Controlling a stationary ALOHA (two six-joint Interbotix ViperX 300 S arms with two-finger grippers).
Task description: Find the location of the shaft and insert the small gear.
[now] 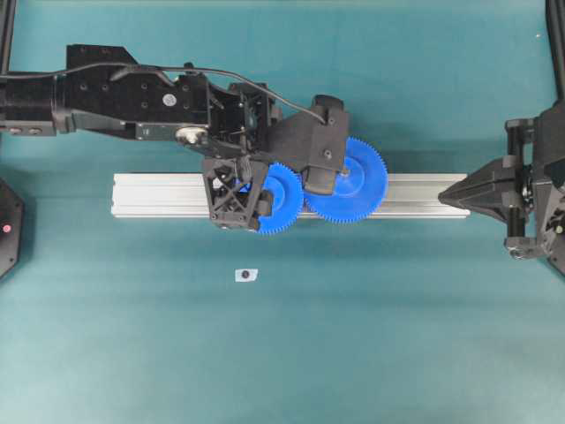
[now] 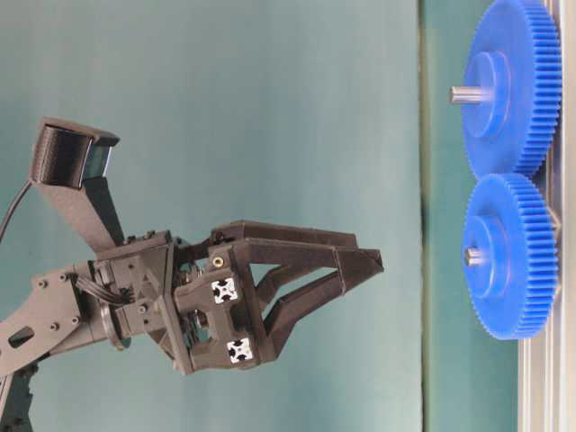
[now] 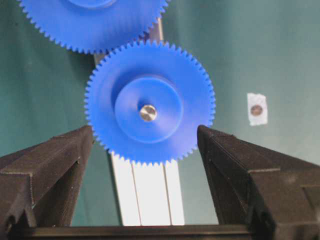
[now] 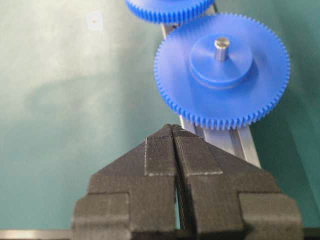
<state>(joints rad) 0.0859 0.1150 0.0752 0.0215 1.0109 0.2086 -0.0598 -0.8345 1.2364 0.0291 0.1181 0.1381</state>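
The small gear, blue with a raised hub, sits flat on the aluminium rail, its teeth against the larger blue gear. A silvery shaft end shows in the middle of its hub and pokes slightly out of it. My left gripper hangs open above the small gear, pointing down at it from a clear gap away, with nothing between its fingers. My right gripper is shut and empty at the rail's right end, facing the larger gear.
The larger gear carries a longer grey pin. A small whitish patch with a dark dot lies on the green table in front of the rail. Black frame posts stand at the table's far corners.
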